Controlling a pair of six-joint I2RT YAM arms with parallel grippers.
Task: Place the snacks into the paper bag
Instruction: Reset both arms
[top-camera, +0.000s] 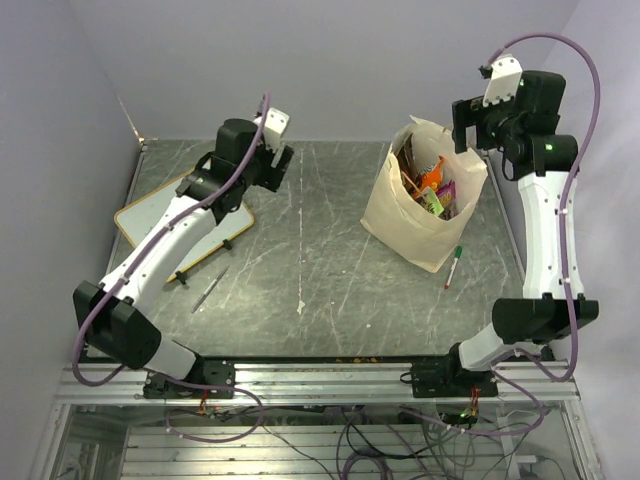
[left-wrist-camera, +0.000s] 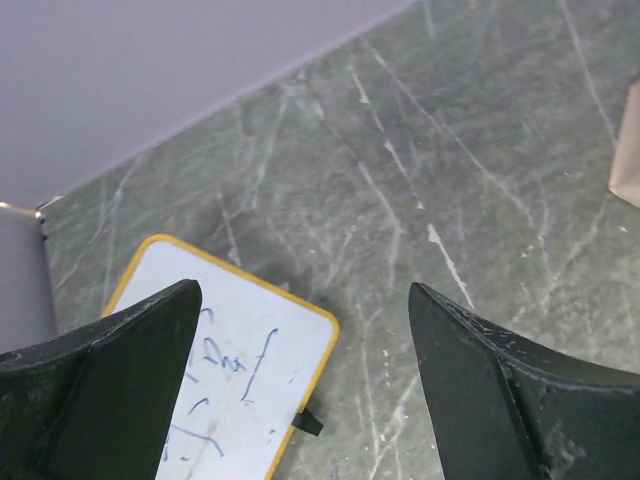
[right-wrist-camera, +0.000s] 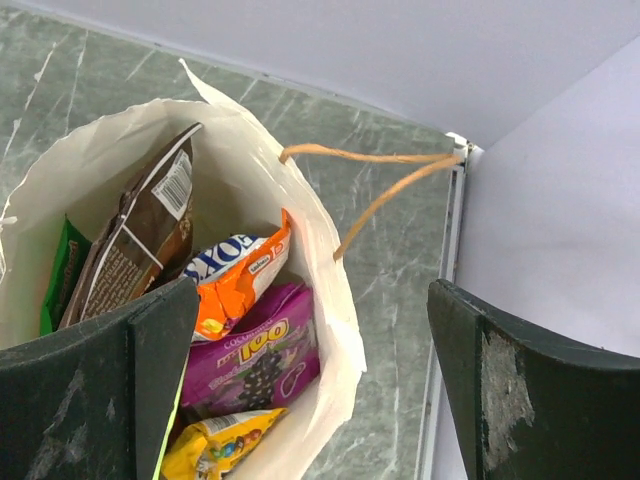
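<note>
Bag upright at right, mouth open for loading. Snacks packed inside on edge, purple and orange showing. Right gripper over mouth, fingers spread, empty: drop position. Left gripper spread too, empty, moving above table by whiteboard, out of way.

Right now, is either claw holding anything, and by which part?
Nothing held. The left claw is open, empty, above the table by the whiteboard; the right claw is open, empty, above the paper bag holding the snacks.

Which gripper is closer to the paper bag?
Right. The right gripper hangs just above the paper bag's open top, while the left gripper is far off, by the whiteboard.
</note>
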